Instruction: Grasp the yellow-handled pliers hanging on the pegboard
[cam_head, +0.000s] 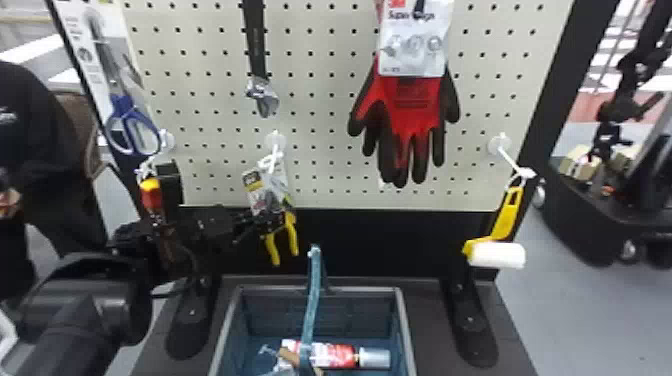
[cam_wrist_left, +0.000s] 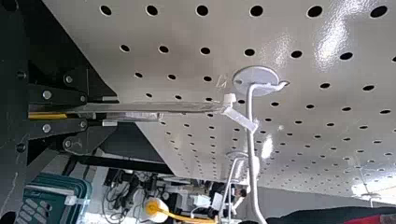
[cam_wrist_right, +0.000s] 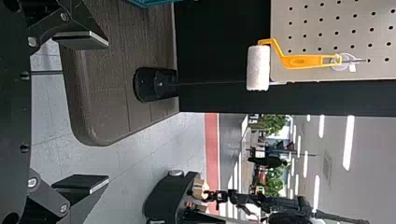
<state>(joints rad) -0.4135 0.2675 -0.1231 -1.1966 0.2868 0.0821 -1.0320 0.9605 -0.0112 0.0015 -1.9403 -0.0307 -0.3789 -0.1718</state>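
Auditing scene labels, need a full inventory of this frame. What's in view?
pegboard: 1, white, upright behind basket
pliers: 1, yellow handles, hanging low, left of board's centre
wrench: 1, black handle, hanging above pliers
gloves: 1 pack, red and black, upper right of board
roller: 1, yellow handle, white sleeve, board's lower right
scissors: 1, blue handles, packaged, board's left edge
basket: 1, blue-green, below board
tube: 1, red, white and silver, inside basket
left gripper: black, fingers shut on pliers
right gripper: black, fingers open, facing roller
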